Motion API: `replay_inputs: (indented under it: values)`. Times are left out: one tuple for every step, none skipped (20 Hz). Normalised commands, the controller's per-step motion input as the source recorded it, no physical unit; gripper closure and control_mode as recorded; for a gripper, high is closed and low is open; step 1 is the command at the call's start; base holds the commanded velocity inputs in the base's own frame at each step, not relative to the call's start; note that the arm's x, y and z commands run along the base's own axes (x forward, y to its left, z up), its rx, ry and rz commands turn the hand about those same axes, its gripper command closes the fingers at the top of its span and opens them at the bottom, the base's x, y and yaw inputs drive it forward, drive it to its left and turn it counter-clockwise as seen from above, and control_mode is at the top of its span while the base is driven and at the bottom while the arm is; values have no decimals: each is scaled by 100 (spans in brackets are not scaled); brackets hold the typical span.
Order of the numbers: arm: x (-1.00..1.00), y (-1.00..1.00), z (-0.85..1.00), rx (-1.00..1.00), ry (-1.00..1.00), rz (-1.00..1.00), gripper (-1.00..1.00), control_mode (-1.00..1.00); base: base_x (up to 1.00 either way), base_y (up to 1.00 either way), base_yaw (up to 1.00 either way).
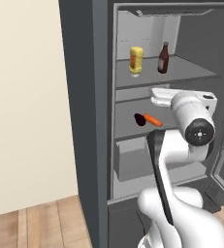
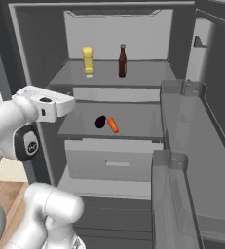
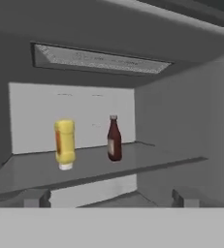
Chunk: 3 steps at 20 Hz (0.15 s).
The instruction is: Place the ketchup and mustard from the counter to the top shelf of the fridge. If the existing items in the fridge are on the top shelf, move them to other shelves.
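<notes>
On the top shelf (image 2: 148, 73), mustard (image 2: 87, 61) and ketchup (image 2: 122, 61) upright as required; gripper (image 3: 111, 198) fingers (image 3: 36, 197) spread, empty, apparently finished.

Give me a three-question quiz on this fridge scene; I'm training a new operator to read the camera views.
1. True or false: the mustard and the ketchup stand upright on the top shelf.
2. Which shelf holds the carrot and the maroon lump?
A. top
B. the one below the top
C. the door shelf
3. Fill in: the fingers are ___ and hold nothing.

Key: 1 true; 2 B; 3 open.
</notes>
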Motion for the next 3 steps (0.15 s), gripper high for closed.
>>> replay_inputs:
  values:
    - [-100, -4, 6, 9, 0, -23, -100, -100, 0, 0, 0]
    - [-100, -5, 9, 10, 0, -23, -100, -100, 0, 0, 0]
    - [-100, -8, 7, 9, 0, -20, -100, -100, 0, 0, 0]
